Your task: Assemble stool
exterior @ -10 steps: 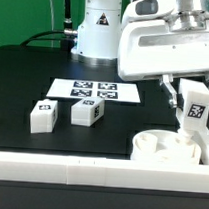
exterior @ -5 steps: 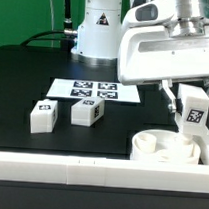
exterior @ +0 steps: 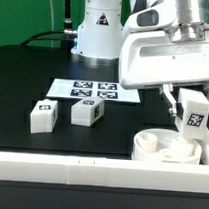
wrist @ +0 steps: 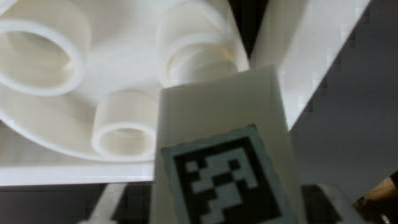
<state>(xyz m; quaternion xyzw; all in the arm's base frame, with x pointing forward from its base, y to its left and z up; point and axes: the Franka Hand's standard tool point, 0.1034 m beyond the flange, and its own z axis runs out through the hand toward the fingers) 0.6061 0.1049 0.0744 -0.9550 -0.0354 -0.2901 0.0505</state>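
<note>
The fingers (exterior: 171, 99) are shut tight on one white leg (exterior: 196, 118). They hold it at a tilt, with its black-and-white tag facing out. The leg hangs just over the round seat (exterior: 166, 147). I cannot tell if the two touch. The seat lies on the black bench (exterior: 24, 78) at the exterior view's right, with its round tubes (wrist: 128, 125) facing up. A second leg (exterior: 43, 117) and a third leg (exterior: 87, 111) sit side by side, well apart from the seat, near the marker board (exterior: 96, 90). A long white rail (exterior: 78, 171) lies just beside the seat.

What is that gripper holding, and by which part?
A leg, pinched at its upper end by the gripper.
</note>
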